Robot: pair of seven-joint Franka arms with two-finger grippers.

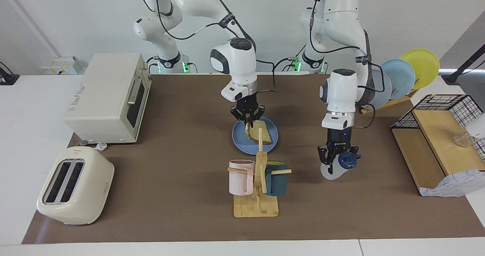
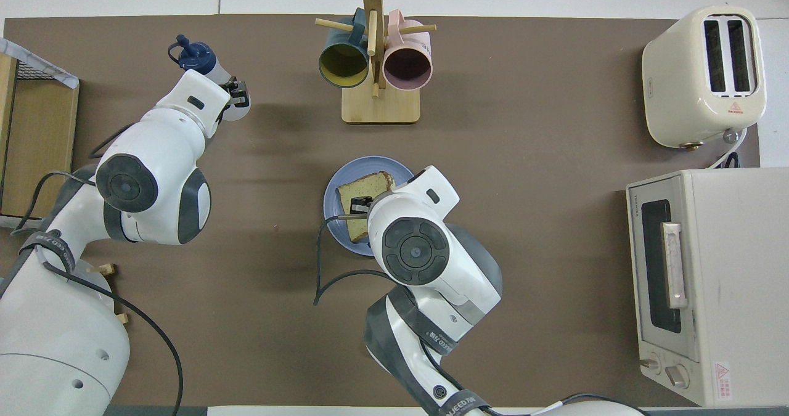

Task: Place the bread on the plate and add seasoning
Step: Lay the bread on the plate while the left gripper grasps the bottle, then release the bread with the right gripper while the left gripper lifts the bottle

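The bread (image 1: 261, 134) is a square toast slice lying tilted on the round blue plate (image 1: 242, 144) at the table's middle. My right gripper (image 1: 248, 124) is opening at the bread's edge nearest the robots, just above the plate. In the overhead view the right gripper (image 2: 359, 206) covers part of the bread (image 2: 363, 188) on the plate (image 2: 336, 219). My left gripper (image 1: 335, 159) is shut on the seasoning bottle (image 1: 333, 172), which is tilted with its navy cap toward the left arm's end. The bottle's cap (image 2: 196, 52) shows past the left gripper (image 2: 237, 95) in the overhead view.
A wooden mug rack (image 1: 257, 195) with a pink and a dark blue mug stands farther from the robots than the plate. A toaster (image 1: 75, 191) and a toaster oven (image 1: 108, 96) are at the right arm's end. Upright plates (image 1: 405, 76) and a wooden shelf (image 1: 439, 142) are at the left arm's end.
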